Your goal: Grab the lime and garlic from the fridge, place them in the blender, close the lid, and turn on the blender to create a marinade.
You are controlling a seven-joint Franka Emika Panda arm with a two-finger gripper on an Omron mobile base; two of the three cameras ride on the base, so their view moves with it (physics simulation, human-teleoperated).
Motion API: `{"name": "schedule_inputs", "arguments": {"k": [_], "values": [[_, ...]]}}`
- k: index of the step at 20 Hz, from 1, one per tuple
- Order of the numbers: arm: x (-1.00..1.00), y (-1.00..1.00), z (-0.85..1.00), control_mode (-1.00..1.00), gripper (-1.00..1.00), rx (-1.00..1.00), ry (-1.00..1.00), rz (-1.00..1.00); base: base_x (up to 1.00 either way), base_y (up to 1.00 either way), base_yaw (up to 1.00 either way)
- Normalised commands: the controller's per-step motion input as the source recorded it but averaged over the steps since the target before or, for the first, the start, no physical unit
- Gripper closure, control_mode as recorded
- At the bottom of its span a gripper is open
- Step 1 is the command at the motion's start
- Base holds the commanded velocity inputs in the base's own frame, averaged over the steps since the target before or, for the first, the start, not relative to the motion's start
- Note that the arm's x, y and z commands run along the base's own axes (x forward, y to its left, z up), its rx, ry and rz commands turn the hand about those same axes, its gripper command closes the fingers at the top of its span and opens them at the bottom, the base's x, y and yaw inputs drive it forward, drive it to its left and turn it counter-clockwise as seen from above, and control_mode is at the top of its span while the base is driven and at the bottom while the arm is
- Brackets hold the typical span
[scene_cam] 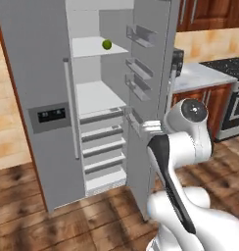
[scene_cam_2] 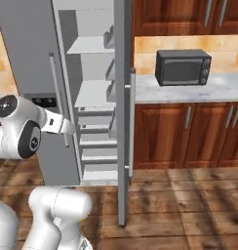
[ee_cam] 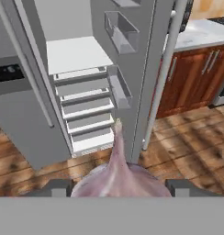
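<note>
The pale pinkish garlic (ee_cam: 118,172) sits between my finger tips, stalk pointing away, with my gripper (ee_cam: 118,187) shut on it. My hand (scene_cam: 150,127) hovers in front of the open right compartment of the grey fridge (scene_cam: 43,73), level with its drawers. A green lime (scene_cam: 107,44) rests on the upper white shelf inside. The fridge's right door (scene_cam_2: 122,97) stands swung open, with bins on its inner side. The blender and the lid are out of view.
A black microwave (scene_cam_2: 183,67) stands on the pale counter (scene_cam_2: 189,90) right of the fridge, above wooden cabinets (scene_cam_2: 189,132). A stove (scene_cam: 231,73) is further right. The open door (scene_cam: 151,73) juts out beside my arm. The floor is wooden.
</note>
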Motion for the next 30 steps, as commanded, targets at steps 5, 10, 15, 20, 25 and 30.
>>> {"name": "schedule_inputs", "arguments": {"k": [5,10,15,20,25,30], "values": [[0.0,0.0,0.0,1.0,1.0,0.0,0.0,0.0,-0.85,0.0,-0.78],[0.0,0.0,0.0,1.0,1.0,0.0,0.0,0.0,-0.63,0.0,-0.84],[0.0,0.0,0.0,1.0,1.0,0.0,0.0,0.0,-0.43,0.0,-0.87],[0.0,0.0,0.0,1.0,1.0,0.0,0.0,0.0,-0.23,0.21,-0.86],[0.0,0.0,0.0,1.0,1.0,0.0,0.0,0.0,0.42,0.67,-0.61],[0.0,0.0,0.0,1.0,1.0,0.0,0.0,0.0,0.99,0.94,-0.22]]}}
